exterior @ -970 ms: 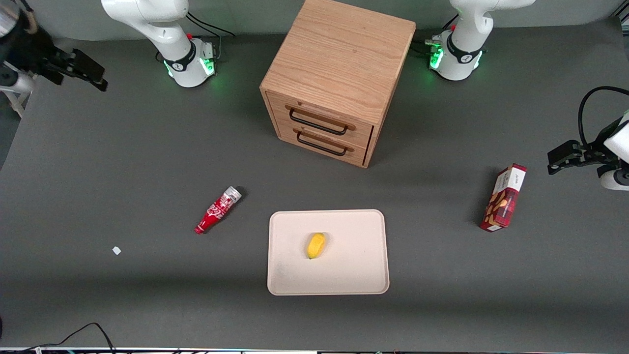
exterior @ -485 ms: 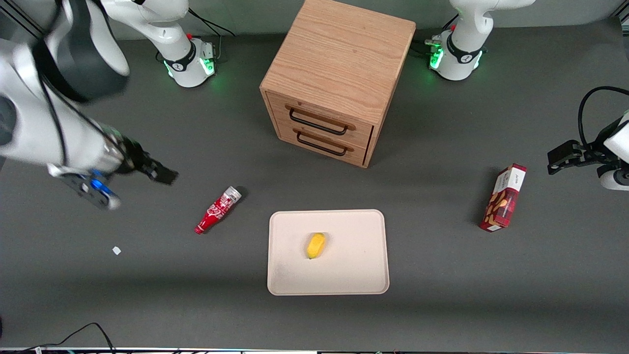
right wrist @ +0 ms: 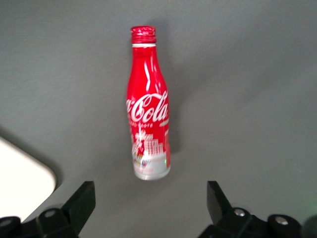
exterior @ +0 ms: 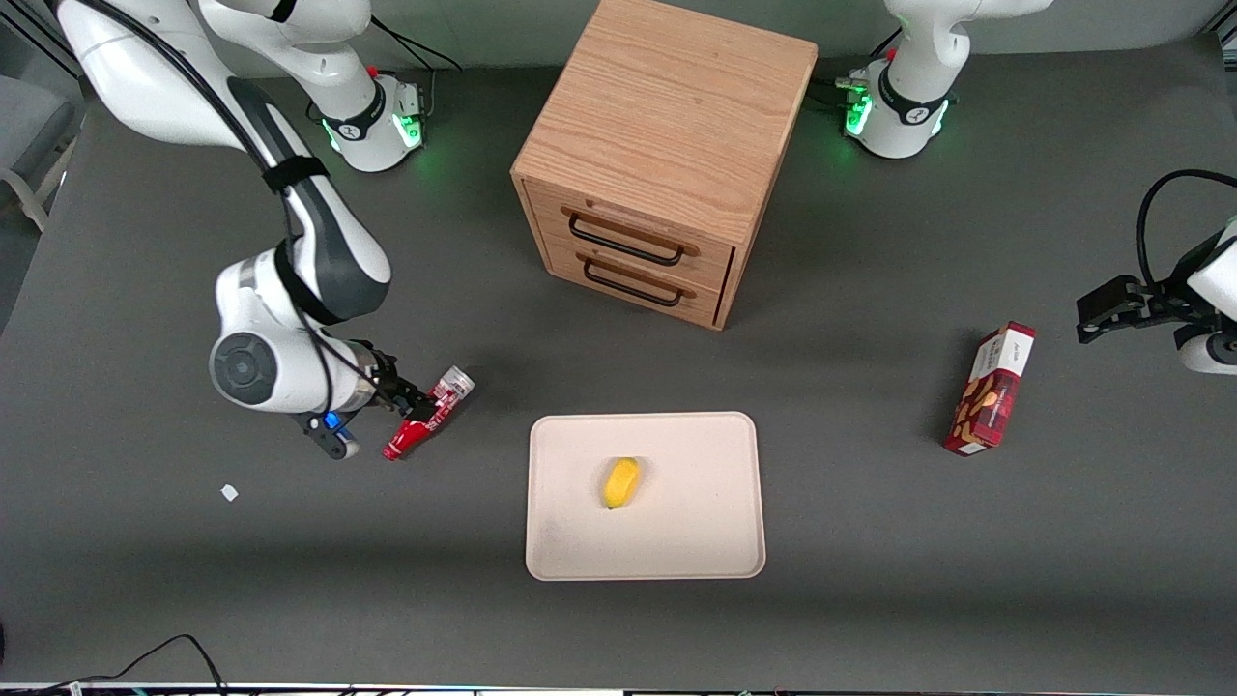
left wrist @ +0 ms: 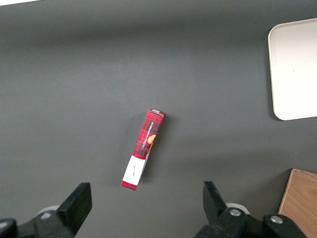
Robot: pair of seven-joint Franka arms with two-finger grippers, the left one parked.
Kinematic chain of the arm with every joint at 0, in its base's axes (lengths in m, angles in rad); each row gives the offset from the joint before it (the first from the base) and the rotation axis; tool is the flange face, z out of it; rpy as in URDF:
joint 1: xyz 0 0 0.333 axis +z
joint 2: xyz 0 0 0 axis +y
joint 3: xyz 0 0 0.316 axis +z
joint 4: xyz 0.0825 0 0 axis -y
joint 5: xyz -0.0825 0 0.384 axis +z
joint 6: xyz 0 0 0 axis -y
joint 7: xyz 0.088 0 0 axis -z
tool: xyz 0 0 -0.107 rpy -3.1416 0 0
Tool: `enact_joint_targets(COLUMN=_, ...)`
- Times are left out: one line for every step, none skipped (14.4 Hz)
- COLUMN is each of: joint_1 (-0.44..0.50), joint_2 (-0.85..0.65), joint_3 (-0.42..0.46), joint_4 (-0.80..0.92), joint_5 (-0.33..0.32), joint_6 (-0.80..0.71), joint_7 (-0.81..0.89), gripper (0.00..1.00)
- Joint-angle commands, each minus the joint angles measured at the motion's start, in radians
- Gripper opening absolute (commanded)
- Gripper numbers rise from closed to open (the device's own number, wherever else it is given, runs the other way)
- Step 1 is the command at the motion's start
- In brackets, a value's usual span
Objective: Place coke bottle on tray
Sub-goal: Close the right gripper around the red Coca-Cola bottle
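On the grey table (exterior: pixel 870 580), beside the tray (exterior: pixel 696 541) toward the working arm's end, you see the coke bottle (exterior: pixel 432 414) lying on its side, its neck nearer the front camera. Your gripper (exterior: pixel 406 404) hovers over it with fingers (right wrist: pixel 81 201) spread wide, touching nothing. A yellow fruit (exterior: pixel 621 482) lies on the tray. The wooden drawer cabinet (exterior: pixel 667 145) stands farther away, and a red snack box (exterior: pixel 991 389) lies toward the parked arm's end.
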Motion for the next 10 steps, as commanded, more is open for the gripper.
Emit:
enact_joint_targets(joint_1=0.008, joint_2=-0.005, joint_3=0.006, joint_4=-0.111, joint_5=-0.099, joint_6=0.135, joint_7=0.079, gripper=1.0)
enact_joint_targets(joint_1=0.008, joint_2=0.009, joint_3=0.006, joint_4=-0.114, joint_5=-0.12, joint_6=0.159, joint_7=0.102, gripper=1.0)
enact_joint_targets(joint_1=0.008, joint_2=0.025, joint_3=0.006, joint_4=-0.114, joint_5=-0.131, joint_6=0.176, joint_7=0.118, gripper=1.0)
enact_joint_targets(joint_1=0.008, joint_2=0.034, joint_3=0.006, joint_4=-0.114, joint_5=-0.131, joint_6=0.196, joint_7=0.119, gripper=1.0)
enact_joint_targets(joint_1=0.008, joint_2=0.045, joint_3=0.006, joint_4=-0.114, joint_5=-0.131, joint_6=0.215, joint_7=0.119, gripper=1.0)
enact_joint_targets(joint_1=0.008, joint_2=0.054, joint_3=0.006, joint_4=-0.114, joint_5=-0.131, joint_6=0.232, joint_7=0.119, gripper=1.0)
enact_joint_targets(joint_1=0.008, joint_2=0.064, joint_3=0.006, joint_4=-0.114, joint_5=-0.131, joint_6=0.244, joint_7=0.119, gripper=1.0)
enact_joint_targets(joint_1=0.008, joint_2=0.074, joint_3=0.004, joint_4=-0.114, joint_5=-0.131, joint_6=0.253, joint_7=0.119, gripper=1.0)
enact_joint_targets(joint_1=0.01, joint_2=0.081, joint_3=0.004, joint_4=-0.116, joint_5=-0.133, joint_6=0.265, joint_7=0.119, gripper=1.0)
enact_joint_targets(joint_1=0.01, joint_2=0.089, joint_3=0.004, joint_4=-0.114, joint_5=-0.133, joint_6=0.272, joint_7=0.121, gripper=1.0)
